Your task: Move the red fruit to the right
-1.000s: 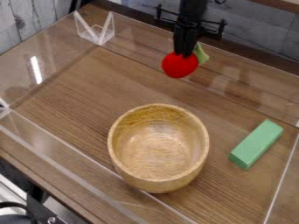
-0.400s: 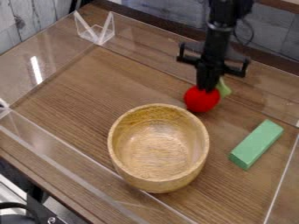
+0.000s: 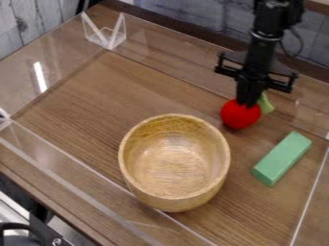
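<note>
The tool (image 3: pixel 244 100) is pinching the fruit (image 3: pixel 240 114) from above, low over the worktop (image 3: pixel 115 96), between the bowl (image 3: pixel 175 161) and the block (image 3: pixel 283 158). Letting go early risks the round fruit rolling toward either. The arm is hanging vertical, pointing straight down.

the arm (image 3: pixel 275 19) is cut off at the top edge; claw (image 3: pixel 244 99) tips visible in front of the top of the red fruit (image 3: pixel 240 114).

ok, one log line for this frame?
gripper: shut on red fruit | fruit: low over table, right of wooden bowl, left of green block | release: not yet
</note>
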Controlling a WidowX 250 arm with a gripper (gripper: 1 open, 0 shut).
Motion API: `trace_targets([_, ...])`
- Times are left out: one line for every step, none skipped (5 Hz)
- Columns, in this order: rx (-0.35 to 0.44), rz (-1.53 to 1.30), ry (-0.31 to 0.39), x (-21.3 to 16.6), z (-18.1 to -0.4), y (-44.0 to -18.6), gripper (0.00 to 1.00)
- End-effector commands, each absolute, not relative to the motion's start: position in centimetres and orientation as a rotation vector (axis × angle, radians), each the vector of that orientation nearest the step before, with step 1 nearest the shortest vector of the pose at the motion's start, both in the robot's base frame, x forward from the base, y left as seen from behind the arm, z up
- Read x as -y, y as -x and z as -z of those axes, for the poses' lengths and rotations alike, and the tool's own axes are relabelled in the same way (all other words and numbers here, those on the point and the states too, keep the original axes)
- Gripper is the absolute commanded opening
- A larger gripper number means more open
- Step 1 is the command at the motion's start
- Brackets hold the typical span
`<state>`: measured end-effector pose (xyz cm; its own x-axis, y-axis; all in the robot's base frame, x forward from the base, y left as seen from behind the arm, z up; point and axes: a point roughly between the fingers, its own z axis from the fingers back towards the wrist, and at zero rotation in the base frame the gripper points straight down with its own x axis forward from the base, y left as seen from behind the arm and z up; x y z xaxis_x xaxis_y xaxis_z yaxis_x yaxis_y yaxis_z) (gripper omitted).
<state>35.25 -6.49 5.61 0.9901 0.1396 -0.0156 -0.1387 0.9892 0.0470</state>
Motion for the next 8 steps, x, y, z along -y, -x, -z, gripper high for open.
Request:
trace_targets([0.049, -0.163, -0.031, 7.1, -7.4, -36.1, 1.00])
trace_targets([0.049, -0.189, -0.038, 7.2, -6.9, -36.0, 1.00])
trace_targets([0.064, -0.208, -0.042, 7.8, -6.9, -36.9, 1.00])
trace_targets([0.086, -0.227, -0.047, 8.3, -7.5, -37.3, 1.00])
trace_targets([0.107, -0.197, -0.047, 7.3, -8.2, -36.6, 1.00])
trace_targets([0.127, -0.171, -0.051, 6.1, -8.7, -36.3, 1.00])
trace_targets([0.146, -0.157, -0.053, 5.8, -10.0, -36.6, 1.00])
trace_targets([0.160, -0.134, -0.053, 6.0, -11.0, -36.7, 1.00])
